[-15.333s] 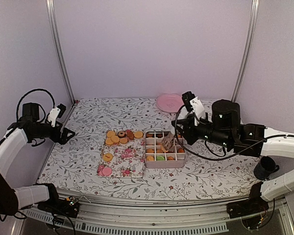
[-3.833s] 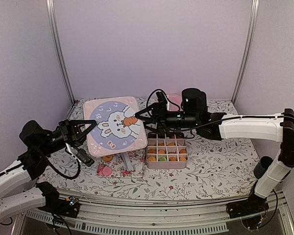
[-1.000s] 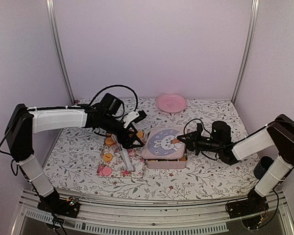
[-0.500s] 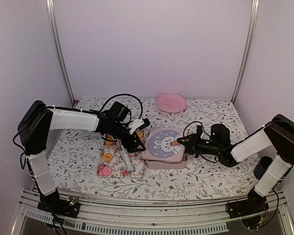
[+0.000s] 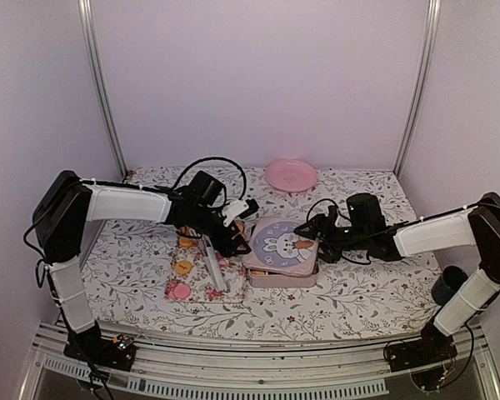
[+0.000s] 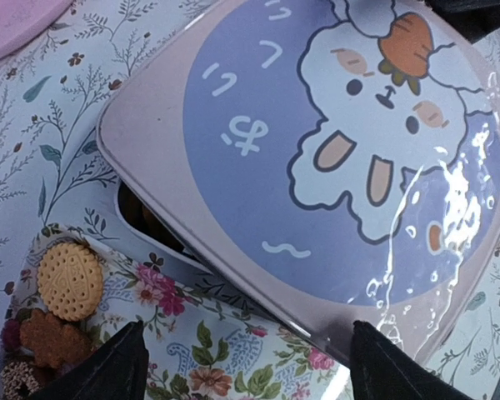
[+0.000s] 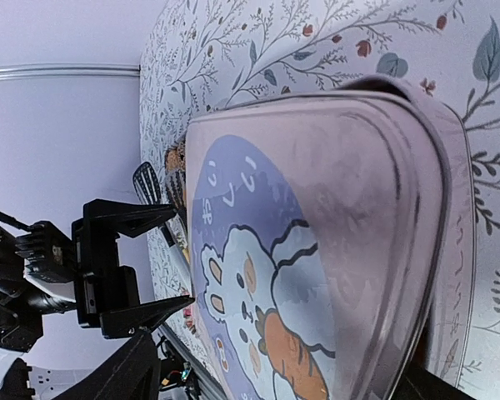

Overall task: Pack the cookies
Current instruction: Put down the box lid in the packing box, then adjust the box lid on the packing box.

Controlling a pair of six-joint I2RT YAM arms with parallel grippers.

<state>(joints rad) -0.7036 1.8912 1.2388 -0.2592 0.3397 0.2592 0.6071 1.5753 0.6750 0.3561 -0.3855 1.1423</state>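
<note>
the cookies [image 5: 183, 267] are seen in two places. some are laid out on the flowery cloth [image 5: 210, 282], just to the left of the pink box [image 5: 288, 280]: orange ones, pink ones near the front edge, and a dark brown one [image 6: 54, 337] seen from the left wrist. more are kept inside the box, and a few can be seen through a dark gap under the lid [image 5: 282, 244].

the lid (the one with a white rabbit and a carrot on a blue circle) is set on top of the box, but it is tilted and crooked, so the box is not fully shut.

the left gripper [image 6: 248, 333] is held low over the cloth at the lid's left edge. its jaws are spread wide apart and nothing is squeezed between them.

the right gripper [image 5: 317, 236] is held at the lid's right side. its jaws are spread wide too. whether the lid is touched by them cannot be told.

a pink plate [image 5: 290, 175] is seen at the back of the leafy table cover [image 5: 362, 293], well apart from the box.
</note>
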